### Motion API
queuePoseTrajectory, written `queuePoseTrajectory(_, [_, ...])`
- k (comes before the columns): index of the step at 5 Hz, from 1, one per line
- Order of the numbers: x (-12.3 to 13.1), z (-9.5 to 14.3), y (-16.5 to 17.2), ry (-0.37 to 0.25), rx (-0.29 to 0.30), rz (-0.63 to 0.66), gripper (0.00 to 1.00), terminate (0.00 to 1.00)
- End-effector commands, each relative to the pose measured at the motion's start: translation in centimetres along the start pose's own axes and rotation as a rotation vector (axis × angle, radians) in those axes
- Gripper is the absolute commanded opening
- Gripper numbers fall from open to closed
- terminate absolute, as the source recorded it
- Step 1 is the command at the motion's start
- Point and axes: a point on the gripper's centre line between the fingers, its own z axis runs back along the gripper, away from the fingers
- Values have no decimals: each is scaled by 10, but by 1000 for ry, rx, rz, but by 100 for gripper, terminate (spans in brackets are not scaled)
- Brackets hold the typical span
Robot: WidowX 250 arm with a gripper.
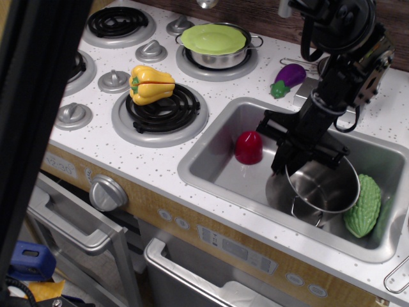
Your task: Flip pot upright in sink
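The shiny steel pot [319, 188] stands in the sink [211, 167], near its right middle, tilted with its open mouth facing up and toward the camera. A loop handle shows at its front. My black gripper [300, 152] is down in the sink at the pot's far left rim and appears shut on that rim. The fingertips are partly hidden by the pot.
A red cup-like object [248, 147] sits in the sink's left part. A green bumpy gourd [362, 204] lies at the sink's right, touching the pot. A purple eggplant [287, 79], a lime-lidded pot [215, 45] and a yellow pepper [150, 84] are on the counter and stove.
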Motion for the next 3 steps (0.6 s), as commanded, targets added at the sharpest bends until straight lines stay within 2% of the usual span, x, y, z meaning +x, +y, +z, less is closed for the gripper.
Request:
queuePoseTrajectory(1, [10, 26, 14, -105, -75, 1, 0, 0])
queuePoseTrajectory(2, [10, 26, 14, -105, -75, 1, 100, 0])
queuePoseTrajectory(3, [10, 26, 14, -105, -75, 1, 100, 0])
